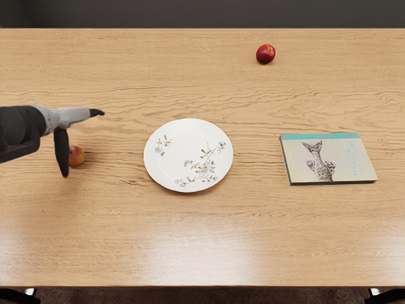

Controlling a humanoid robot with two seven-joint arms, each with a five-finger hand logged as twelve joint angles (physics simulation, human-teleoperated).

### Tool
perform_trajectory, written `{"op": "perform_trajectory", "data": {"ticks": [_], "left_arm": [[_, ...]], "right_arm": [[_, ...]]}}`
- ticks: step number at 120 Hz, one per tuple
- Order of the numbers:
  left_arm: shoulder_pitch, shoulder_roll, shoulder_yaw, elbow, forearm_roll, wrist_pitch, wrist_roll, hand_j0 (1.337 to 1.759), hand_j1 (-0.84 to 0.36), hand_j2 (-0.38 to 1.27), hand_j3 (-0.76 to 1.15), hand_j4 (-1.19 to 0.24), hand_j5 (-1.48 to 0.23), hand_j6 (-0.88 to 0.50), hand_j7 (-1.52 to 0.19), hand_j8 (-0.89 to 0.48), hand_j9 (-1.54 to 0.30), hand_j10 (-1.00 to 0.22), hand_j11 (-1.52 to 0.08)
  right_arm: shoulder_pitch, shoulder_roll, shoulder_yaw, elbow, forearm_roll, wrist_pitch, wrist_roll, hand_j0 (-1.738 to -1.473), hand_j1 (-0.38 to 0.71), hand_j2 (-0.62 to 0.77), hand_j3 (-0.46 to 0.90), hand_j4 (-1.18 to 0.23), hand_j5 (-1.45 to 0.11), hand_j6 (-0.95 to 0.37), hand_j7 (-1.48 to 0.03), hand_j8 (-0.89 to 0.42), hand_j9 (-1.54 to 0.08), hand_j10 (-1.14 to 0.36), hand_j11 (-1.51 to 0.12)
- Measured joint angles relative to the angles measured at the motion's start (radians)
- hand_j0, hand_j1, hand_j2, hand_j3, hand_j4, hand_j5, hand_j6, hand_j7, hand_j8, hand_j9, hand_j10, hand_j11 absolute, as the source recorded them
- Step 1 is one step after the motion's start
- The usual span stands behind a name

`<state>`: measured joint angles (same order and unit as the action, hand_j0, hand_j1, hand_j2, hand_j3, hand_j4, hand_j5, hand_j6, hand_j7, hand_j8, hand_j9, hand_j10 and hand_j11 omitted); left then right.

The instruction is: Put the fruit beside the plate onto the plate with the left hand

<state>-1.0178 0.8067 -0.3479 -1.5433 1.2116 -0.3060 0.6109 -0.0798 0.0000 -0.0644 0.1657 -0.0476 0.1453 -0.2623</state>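
— What is hard to make out?
— The small reddish fruit (pixel 78 156): a downward finger of the left hand (pixel 66 121) covers its left side. The forearm is cut off at the picture's edge.
— The hand?
— Spread, holding nothing.
— And the plate (pixel 185 129)?
— Its flower print shows whole. The fruit lies on the counter (pixel 202 240) to the plate's left, apart from it.

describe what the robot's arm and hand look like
Only the left arm shows. Its forearm is a thick, matte black cylinder. The left hand is light grey and slim. Its fingers are partly black: one is grey with a black tip, another is black along its length. No cables or markings are visible.
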Motion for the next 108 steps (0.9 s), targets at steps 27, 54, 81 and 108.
{"op": "perform_trajectory", "data": {"ticks": [27, 54, 81, 108], "left_arm": [[0.001, -0.012, 0.055, 0.003, 0.033, 0.037, 0.000, 1.658, 0.32, 0.01, 0.00, -0.03, -0.04, -0.03, -0.03, -0.03, -0.03, -0.03, -0.03], [0.021, 0.029, 0.075, -0.027, 0.039, 0.061, 0.000, 1.658, 0.27, 0.02, 0.00, -0.07, -0.09, -0.07, -0.08, -0.07, -0.08, -0.07, -0.08], [0.049, 0.026, 0.079, -0.033, 0.060, 0.133, 0.000, 1.658, 0.14, 0.04, 0.00, -0.18, -0.23, -0.18, -0.23, -0.18, -0.23, -0.18, -0.23], [0.087, 0.012, 0.081, -0.021, 0.112, 0.198, 0.000, 1.658, 0.08, 0.05, 0.00, -0.23, -0.29, -0.23, -0.29, -0.23, -0.29, -0.23, -0.29]], "right_arm": [[0.000, 0.000, 0.000, 0.000, 0.000, 0.000, 0.000, -1.658, -0.35, 0.00, 0.00, 0.00, 0.00, 0.00, 0.00, 0.00, 0.00, 0.00, 0.00], [0.000, 0.000, 0.000, 0.000, 0.000, 0.000, 0.000, -1.658, -0.35, 0.00, 0.00, 0.00, 0.00, 0.00, 0.00, 0.00, 0.00, 0.00, 0.00], [0.000, 0.000, 0.000, 0.000, 0.000, 0.000, 0.000, -1.658, -0.35, 0.00, 0.00, 0.00, 0.00, 0.00, 0.00, 0.00, 0.00, 0.00, 0.00], [0.000, 0.000, 0.000, 0.000, 0.000, 0.000, 0.000, -1.658, -0.35, 0.00, 0.00, 0.00, 0.00, 0.00, 0.00, 0.00, 0.00, 0.00, 0.00]]}}
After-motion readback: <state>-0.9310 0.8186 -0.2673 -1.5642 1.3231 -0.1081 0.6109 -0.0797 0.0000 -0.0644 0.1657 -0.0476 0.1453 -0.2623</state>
